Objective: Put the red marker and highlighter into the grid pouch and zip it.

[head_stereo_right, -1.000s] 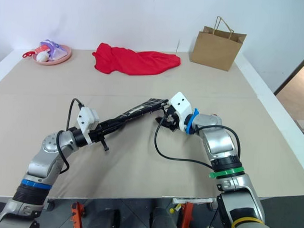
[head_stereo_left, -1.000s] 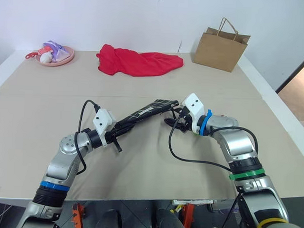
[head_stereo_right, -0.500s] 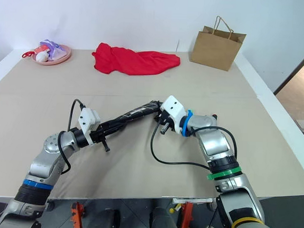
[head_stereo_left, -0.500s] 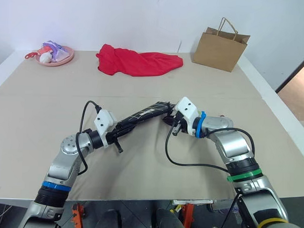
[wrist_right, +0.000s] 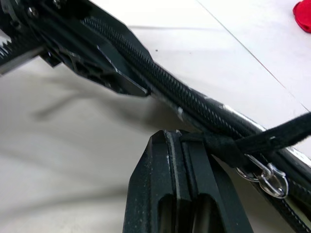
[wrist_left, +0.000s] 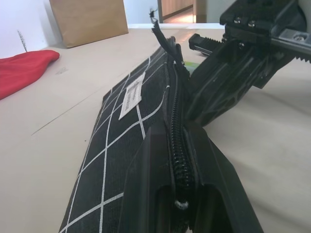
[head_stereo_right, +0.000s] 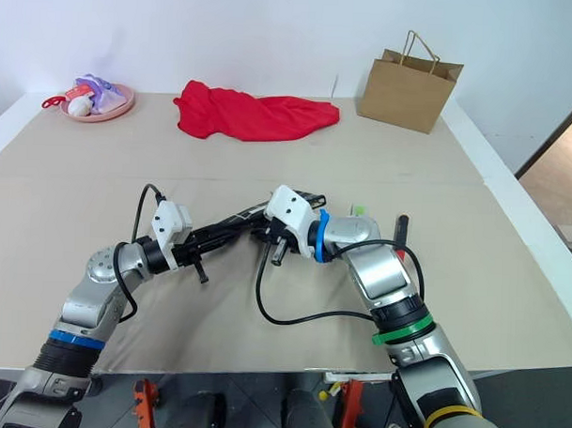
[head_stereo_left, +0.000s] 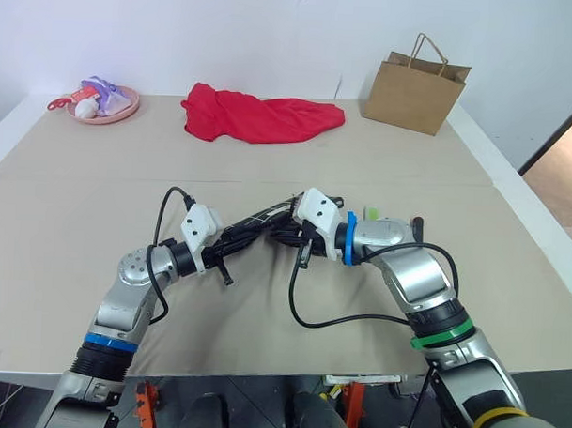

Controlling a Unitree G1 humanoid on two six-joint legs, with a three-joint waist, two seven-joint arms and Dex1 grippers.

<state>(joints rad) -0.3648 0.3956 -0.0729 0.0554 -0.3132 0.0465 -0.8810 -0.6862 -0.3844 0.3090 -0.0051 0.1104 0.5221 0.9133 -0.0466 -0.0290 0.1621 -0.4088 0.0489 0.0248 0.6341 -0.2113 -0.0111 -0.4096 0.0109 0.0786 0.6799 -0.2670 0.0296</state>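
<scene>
1. My left tool [wrist_left: 181, 194] is clamped on one end of the grid pouch [wrist_left: 127, 126], held above the surface [head_stereo_left: 264, 298].
2. My right tool [wrist_right: 182, 145] pinches the zipper pull cord [wrist_right: 252, 141].

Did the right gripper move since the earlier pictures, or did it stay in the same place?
Yes. The right gripper moved toward the robot's left along the grid pouch, away from the brown paper bag, pulling the zipper cord.

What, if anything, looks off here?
The highlighter and what looks like the marker lie on the table beside the right arm, outside the pouch. Yet the right pincer is shut on the zipper cord, and the left pincer clamps the pouch's end.
</scene>
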